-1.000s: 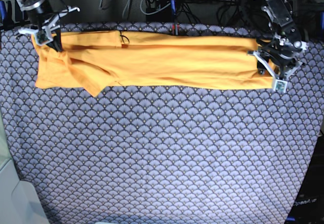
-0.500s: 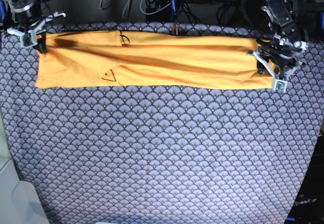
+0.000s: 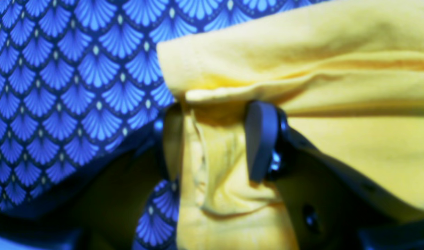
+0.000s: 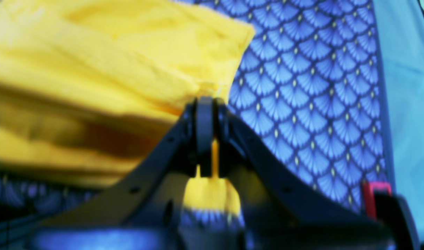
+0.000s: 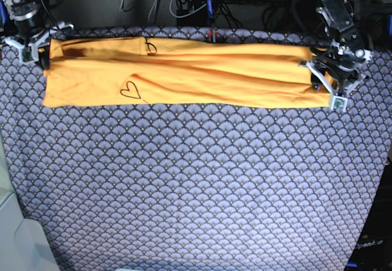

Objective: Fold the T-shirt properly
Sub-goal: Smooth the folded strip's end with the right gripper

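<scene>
Right end effector (image 4: 205, 135) pinches one end of the T-shirt (image 5: 184, 75); the left end effector (image 3: 215, 139) seems part open at the other end — blurry view. The shirt lies as a long band along the bench's (image 5: 196, 185) far edge. Lengthwise fold done — next, likely bring the ends together.

Yellow-orange T-shirt (image 5: 202, 75) — small dark heart outline; tablecloth (image 5: 196, 185) — blue-grey fan-scale pattern.

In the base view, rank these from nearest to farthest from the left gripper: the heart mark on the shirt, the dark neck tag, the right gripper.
From the left gripper, at the T-shirt's right end:
1. Dark neck tag, on the upper edge, left of centre.
2. Heart mark, lower and farther left.
3. Right gripper, at the far left end.
</scene>
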{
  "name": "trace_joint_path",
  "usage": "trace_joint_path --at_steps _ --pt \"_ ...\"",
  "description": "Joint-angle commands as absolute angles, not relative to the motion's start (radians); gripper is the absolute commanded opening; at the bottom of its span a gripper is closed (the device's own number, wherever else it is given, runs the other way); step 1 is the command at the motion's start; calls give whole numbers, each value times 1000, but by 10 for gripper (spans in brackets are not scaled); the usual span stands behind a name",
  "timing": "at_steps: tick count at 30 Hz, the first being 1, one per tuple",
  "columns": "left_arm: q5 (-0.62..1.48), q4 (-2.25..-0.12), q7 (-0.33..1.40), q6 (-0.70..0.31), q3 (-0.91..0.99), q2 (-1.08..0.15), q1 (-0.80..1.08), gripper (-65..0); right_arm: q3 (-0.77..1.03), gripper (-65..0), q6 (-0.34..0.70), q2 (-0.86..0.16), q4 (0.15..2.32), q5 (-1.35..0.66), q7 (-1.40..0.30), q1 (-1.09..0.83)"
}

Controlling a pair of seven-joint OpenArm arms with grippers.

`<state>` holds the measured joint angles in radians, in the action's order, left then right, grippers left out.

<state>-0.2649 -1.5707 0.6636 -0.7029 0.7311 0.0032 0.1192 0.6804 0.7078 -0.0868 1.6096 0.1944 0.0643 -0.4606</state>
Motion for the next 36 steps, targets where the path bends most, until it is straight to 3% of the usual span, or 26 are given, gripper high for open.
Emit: trace_joint_path --at_steps 1,17,27,36 --pt "-272 -1584 661 -698 733 -4 114 -366 688 -647 698 -101 1627 176 90 -449" --pt "-274 -1584 661 -698 733 -10 117 -363 618 -645 698 -107 1620 177 -30 -383" --pt "-272 -1595 659 -698 733 -15 117 -361 627 -423 698 -119 1437 289 -28 -321" --pt "-269 -1603 659 -698 734 -39 117 -361 627 -390 698 -120 1434 289 -28 -323"
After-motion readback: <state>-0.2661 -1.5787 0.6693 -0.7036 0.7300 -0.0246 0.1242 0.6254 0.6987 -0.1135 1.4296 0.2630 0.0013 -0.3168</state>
